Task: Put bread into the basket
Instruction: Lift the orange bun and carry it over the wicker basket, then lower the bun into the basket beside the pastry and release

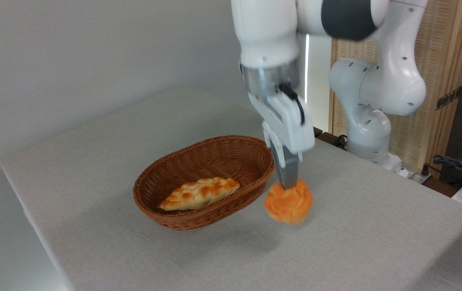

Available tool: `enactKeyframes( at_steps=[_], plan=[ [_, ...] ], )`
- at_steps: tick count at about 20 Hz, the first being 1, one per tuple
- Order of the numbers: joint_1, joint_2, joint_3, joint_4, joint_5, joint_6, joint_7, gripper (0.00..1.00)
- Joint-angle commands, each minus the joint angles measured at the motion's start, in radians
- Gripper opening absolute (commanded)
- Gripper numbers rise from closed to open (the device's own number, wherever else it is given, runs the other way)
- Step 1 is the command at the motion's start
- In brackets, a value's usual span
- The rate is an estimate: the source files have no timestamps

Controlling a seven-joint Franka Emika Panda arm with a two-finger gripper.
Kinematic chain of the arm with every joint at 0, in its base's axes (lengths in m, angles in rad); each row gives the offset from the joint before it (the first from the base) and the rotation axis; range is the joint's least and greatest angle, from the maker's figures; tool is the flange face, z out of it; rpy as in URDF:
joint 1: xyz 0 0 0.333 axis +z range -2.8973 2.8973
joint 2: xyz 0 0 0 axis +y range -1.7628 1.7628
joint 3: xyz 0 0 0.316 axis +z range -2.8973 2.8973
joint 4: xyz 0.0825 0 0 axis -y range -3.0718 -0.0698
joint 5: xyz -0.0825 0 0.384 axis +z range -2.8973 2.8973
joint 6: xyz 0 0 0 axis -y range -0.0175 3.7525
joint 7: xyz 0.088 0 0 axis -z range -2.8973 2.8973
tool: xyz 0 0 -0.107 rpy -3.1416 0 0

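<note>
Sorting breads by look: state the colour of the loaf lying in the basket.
Pale golden braided loaf with browned patches, clearest in the fixed camera view.

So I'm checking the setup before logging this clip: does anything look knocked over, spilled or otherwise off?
Nothing stands out. The orange bun hangs tilted from the tool, clear of the table, beside the basket. The braided loaf lies inside the upright basket. No spill or damage shows.

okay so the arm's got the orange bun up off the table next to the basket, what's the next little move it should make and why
Probably carry the orange bun leftward over the basket, then release. The gripper looks shut on the bun's top, and a shadow on the cloth beneath suggests it hangs clear of the table, just outside the basket's right rim. The braided loaf lies toward the basket's front, so the back looks free.
</note>
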Motion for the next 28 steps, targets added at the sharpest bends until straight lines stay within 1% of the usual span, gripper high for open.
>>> enactKeyframes(
  at_steps=[1, 3, 5, 6, 7, 9, 10, 13, 14, 15, 16, 17, 18, 19, 20, 21, 23, 24, 25, 27, 28],
  plan=[
    [-0.020, 0.013, -0.043, 0.099, 0.006, -0.109, 0.004, 0.00],
    [-0.020, 0.015, -0.107, 0.133, 0.006, -0.166, -0.005, 0.00],
    [-0.020, 0.015, -0.187, 0.135, 0.001, -0.179, -0.010, 0.00],
    [-0.020, 0.018, -0.222, 0.135, -0.022, -0.179, -0.036, 0.00],
    [-0.020, 0.023, -0.253, 0.135, -0.060, -0.177, -0.088, 0.00],
    [-0.020, 0.041, -0.308, 0.135, -0.141, -0.176, -0.232, 0.00],
    [-0.020, 0.053, -0.339, 0.132, -0.167, -0.177, -0.302, 0.00],
    [-0.020, 0.099, -0.423, 0.130, -0.200, -0.168, -0.489, 0.01],
    [-0.020, 0.116, -0.451, 0.127, -0.203, -0.160, -0.540, 0.05],
    [-0.020, 0.134, -0.471, 0.126, -0.203, -0.150, -0.585, 0.07],
    [-0.020, 0.150, -0.491, 0.123, -0.203, -0.139, -0.623, 0.12],
    [-0.020, 0.165, -0.506, 0.118, -0.203, -0.130, -0.652, 0.13],
    [-0.020, 0.174, -0.515, 0.106, -0.203, -0.116, -0.674, 0.21],
    [-0.020, 0.179, -0.517, 0.091, -0.203, -0.108, -0.682, 0.34],
    [-0.020, 0.181, -0.517, 0.078, -0.203, -0.101, -0.682, 0.34],
    [-0.020, 0.182, -0.517, 0.071, -0.201, -0.093, -0.682, 0.40],
    [-0.020, 0.184, -0.517, 0.069, -0.192, -0.090, -0.680, 0.45],
    [-0.018, 0.184, -0.515, 0.069, -0.189, -0.090, -0.680, 0.53],
    [-0.015, 0.185, -0.515, 0.069, -0.189, -0.090, -0.680, 0.70],
    [-0.011, 0.182, -0.511, 0.071, -0.189, -0.090, -0.682, 0.98],
    [-0.011, 0.181, -0.511, 0.072, -0.189, -0.090, -0.682, 1.00]
  ],
)
